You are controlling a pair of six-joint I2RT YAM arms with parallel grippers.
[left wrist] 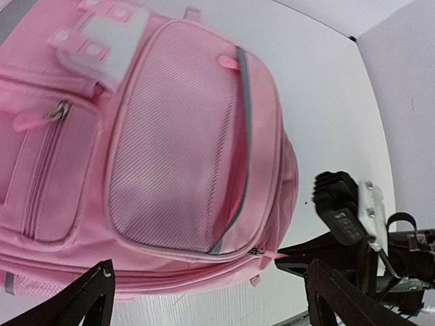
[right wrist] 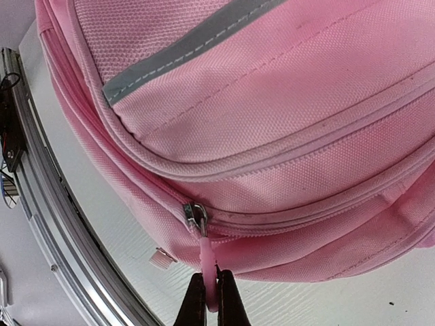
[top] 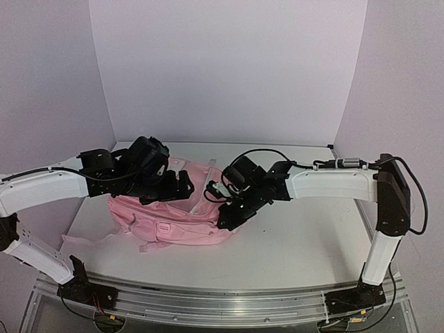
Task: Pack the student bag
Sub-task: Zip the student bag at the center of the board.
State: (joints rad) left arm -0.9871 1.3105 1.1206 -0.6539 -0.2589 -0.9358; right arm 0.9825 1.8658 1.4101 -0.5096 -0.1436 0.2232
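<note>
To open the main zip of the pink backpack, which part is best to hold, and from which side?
Hold the thin pink pull tab on the metal slider, coming from outside the edge of the backpack. The tab sticks out flat, free of the fabric; the right claw pinches it so.

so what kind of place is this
Probably a robot test booth: plain walls box in a white table, left arm and right arm bolted to a metal rail, pink bag between them.

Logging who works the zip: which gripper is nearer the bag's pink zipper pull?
Right. The right gripper pinches the zipper pull; the left gripper hangs open above the student bag.
</note>
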